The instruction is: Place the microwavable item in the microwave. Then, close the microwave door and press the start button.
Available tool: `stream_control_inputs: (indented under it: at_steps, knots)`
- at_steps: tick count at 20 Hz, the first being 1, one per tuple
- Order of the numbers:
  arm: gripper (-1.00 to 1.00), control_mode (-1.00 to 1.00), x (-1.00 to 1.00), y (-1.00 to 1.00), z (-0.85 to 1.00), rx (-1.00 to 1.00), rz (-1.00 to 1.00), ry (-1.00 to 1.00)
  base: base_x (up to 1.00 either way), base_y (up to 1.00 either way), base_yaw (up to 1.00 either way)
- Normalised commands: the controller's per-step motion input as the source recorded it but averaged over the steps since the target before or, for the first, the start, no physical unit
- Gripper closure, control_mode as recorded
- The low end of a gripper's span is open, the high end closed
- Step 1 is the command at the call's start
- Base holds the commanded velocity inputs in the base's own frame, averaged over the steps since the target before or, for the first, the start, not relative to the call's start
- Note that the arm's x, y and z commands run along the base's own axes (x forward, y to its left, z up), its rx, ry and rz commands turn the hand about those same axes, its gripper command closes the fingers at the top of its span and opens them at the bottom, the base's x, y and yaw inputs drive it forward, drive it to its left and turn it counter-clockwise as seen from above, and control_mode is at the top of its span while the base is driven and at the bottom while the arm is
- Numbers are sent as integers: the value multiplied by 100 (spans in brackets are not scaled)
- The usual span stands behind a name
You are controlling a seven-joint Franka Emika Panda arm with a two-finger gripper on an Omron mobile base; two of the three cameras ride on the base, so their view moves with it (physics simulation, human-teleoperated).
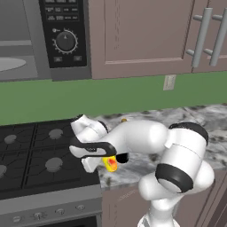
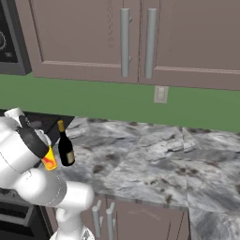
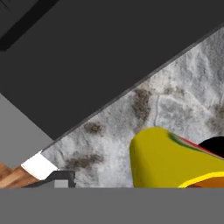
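The claw [image 1: 106, 163] is down low at the yellow cup [image 1: 111, 164], at the near edge of the counter [image 2: 154, 159].

The claw hangs from the white arm, right beside the stove [image 1: 31, 159]. I cannot tell how wide the claw is open, or if it has hold of the cup, because the arm hides its tips. The cup is yellow with a red mark and sits on the grey stone counter, just right of the stove. A dark bottle [image 2: 65, 145] stands just beside the cup, a bit farther back. The microwave [image 1: 44, 40] is up high on the far left, above the stove. Its inside shows, with the round plate [image 1: 9, 64] in it. Brown cupboards [image 2: 140, 37] hang on the wall to the right.
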Motion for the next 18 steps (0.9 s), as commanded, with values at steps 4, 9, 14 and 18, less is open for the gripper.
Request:
stream_control_inputs:
  at_steps: [4,9,14,18]
  knots:
    - [100,-100,-20,-30,0,0,8,0,0,0,0]
    - [100,-100,-15,-32,0,1,9,-1,0,0,0]
    - [100,-100,-22,-7,3,1,8,-5,0,0,0]
    - [100,-100,-34,5,52,0,17,-6,0,0,0]
